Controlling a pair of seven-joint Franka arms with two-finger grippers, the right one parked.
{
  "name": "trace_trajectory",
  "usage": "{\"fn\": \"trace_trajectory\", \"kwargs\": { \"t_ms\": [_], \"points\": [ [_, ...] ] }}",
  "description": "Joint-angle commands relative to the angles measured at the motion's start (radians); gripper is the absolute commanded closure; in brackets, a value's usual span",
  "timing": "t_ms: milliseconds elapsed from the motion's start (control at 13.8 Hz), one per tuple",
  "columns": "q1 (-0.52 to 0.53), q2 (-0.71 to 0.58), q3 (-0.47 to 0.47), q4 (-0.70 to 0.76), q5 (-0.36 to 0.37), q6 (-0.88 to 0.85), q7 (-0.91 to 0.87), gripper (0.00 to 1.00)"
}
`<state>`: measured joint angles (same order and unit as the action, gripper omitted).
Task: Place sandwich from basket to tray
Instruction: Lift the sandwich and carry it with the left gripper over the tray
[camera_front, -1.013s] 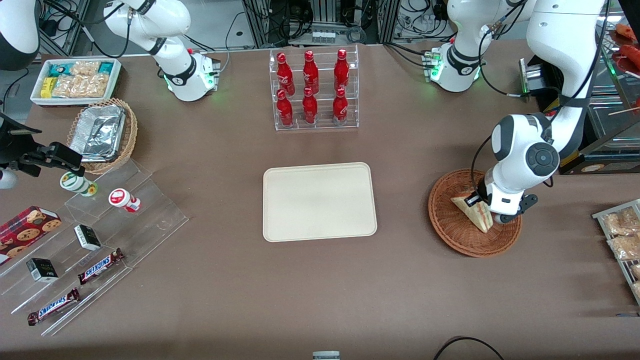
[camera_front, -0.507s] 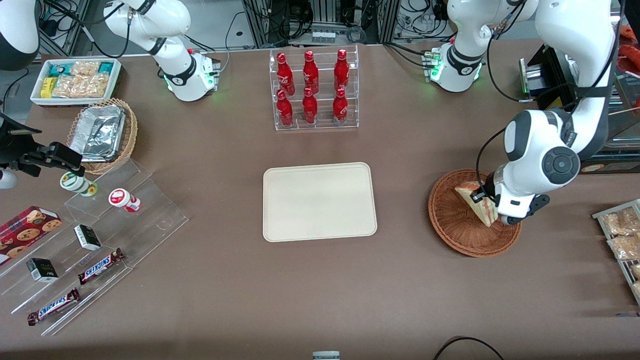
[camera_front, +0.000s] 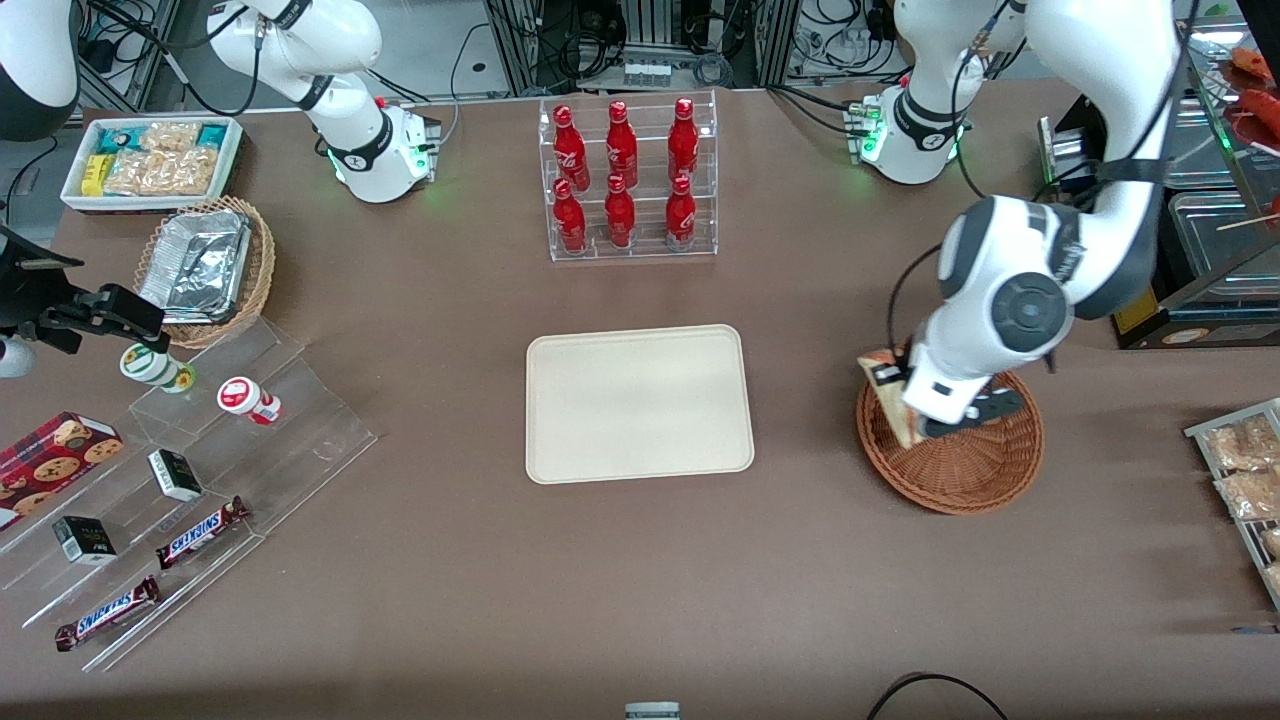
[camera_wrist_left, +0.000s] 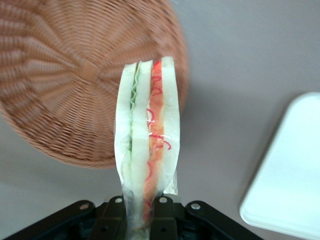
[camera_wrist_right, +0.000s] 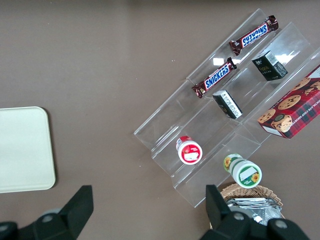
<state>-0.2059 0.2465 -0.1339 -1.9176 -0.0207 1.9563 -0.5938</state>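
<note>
My left gripper (camera_front: 897, 400) is shut on the sandwich (camera_front: 890, 395), a pale bread wedge in clear wrap with red and green filling. It holds it lifted above the rim of the reddish-brown wicker basket (camera_front: 960, 470), at the side nearest the tray. In the left wrist view the sandwich (camera_wrist_left: 147, 145) stands edge-on between the fingers (camera_wrist_left: 162, 215), with the basket (camera_wrist_left: 70, 85) below it and a corner of the tray (camera_wrist_left: 290, 175) showing. The cream-beige tray (camera_front: 638, 402) lies at the table's middle with nothing on it.
A clear rack of red bottles (camera_front: 625, 180) stands farther from the camera than the tray. Bagged pastries (camera_front: 1240, 465) lie at the working arm's end. A foil-filled tan basket (camera_front: 205, 268), a white snack bin (camera_front: 150, 160) and clear steps with snacks (camera_front: 190, 470) sit toward the parked arm's end.
The gripper has lifted the sandwich out of the basket and carried it toward the tray, from over the basket's middle to its tray-side rim. The arm's wrist has swung the same way.
</note>
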Motion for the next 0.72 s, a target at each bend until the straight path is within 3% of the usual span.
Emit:
{"fn": "trace_trajectory", "kwargs": {
  "t_ms": [0, 434, 651],
  "points": [
    [-0.102, 0.052, 0.008, 0.061, -0.027, -0.013, -0.059, 1.0],
    [-0.269, 0.181, 0.01, 0.213, -0.022, 0.01, -0.155, 1.0],
    [-0.323, 0.302, 0.008, 0.362, -0.032, 0.004, -0.204, 1.0]
  ]
}}
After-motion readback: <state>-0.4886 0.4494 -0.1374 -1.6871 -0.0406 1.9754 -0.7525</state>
